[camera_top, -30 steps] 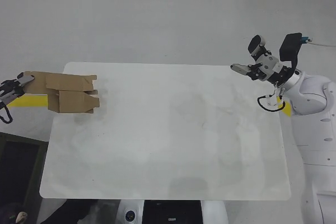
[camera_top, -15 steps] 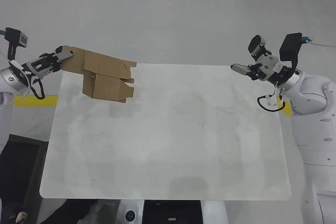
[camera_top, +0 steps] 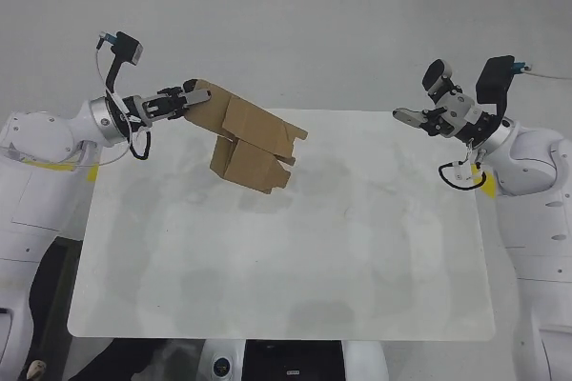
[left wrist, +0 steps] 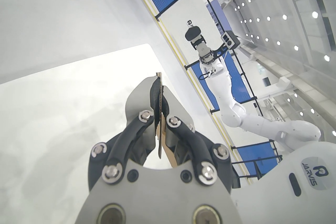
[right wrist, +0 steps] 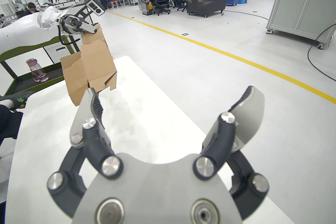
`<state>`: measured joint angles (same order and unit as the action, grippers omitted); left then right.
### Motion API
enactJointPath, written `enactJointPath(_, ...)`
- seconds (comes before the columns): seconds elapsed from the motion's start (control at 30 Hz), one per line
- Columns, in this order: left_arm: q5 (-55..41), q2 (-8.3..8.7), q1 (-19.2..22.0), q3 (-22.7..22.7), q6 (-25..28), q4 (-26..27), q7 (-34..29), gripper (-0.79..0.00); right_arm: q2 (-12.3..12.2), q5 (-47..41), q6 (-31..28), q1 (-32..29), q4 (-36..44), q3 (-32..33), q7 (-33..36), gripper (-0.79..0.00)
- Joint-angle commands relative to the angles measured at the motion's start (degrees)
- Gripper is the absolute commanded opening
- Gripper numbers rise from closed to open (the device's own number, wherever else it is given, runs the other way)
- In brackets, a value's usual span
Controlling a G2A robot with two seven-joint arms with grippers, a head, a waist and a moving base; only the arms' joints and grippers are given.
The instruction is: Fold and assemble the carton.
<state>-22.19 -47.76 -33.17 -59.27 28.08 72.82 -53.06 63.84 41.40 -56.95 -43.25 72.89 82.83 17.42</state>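
Carton [camera_top: 253, 143] upper left is being pinched at its edge by left gripper [camera_top: 198, 96], prob light/floppy; right gripper [right wrist: 170, 96] is being held spread.

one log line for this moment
left gripper: shut on brown cardboard carton | carton: held above white table | right gripper: open, empty

Plain brown carton [camera_top: 252, 143]; white table [camera_top: 362, 248]; grey fingers [right wrist: 88, 101].

carton [camera_top: 253, 143] over table [camera_top: 362, 267], far edge, just left of centre
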Motion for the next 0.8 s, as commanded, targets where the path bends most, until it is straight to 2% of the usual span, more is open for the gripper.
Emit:
enactJointPath(0.0,0.1,-0.42,0.0,1.1,0.4,1.0,-0.1,-0.785,0.0,0.0,0.0,0.0,0.0,0.0,0.0,0.0)
enactJointPath(0.23,1.5,-1.18,-1.4,3.1,2.3,4.5,-2.1,-0.785,0.0,0.0,0.0,0.0,0.0,0.0,0.0,0.0)
enactJointPath(0.33,2.1,-1.31,-1.9,3.4,3.1,5.8,-3.1,-0.785,0.1,-4.0,-0.4,-1.0,-0.7,-1.7,1.0,0.0)
enactJointPath(0.5,3.3,-1.43,-2.2,3.3,4.7,7.2,-4.9,-0.785,0.0,-17.3,-1.1,1.7,-4.1,-7.6,10.2,0.0)
enactJointPath(0.73,3.6,-1.59,-2.5,3.5,7.0,8.1,-8.2,-0.785,-0.5,-38.1,-1.1,7.0,-6.4,-17.5,28.9,0.0)
enactJointPath(0.77,3.6,-1.64,-2.4,3.7,7.3,8.3,-8.8,-0.785,-0.6,-39.5,-0.9,7.8,-6.9,-19.5,29.1,0.0)
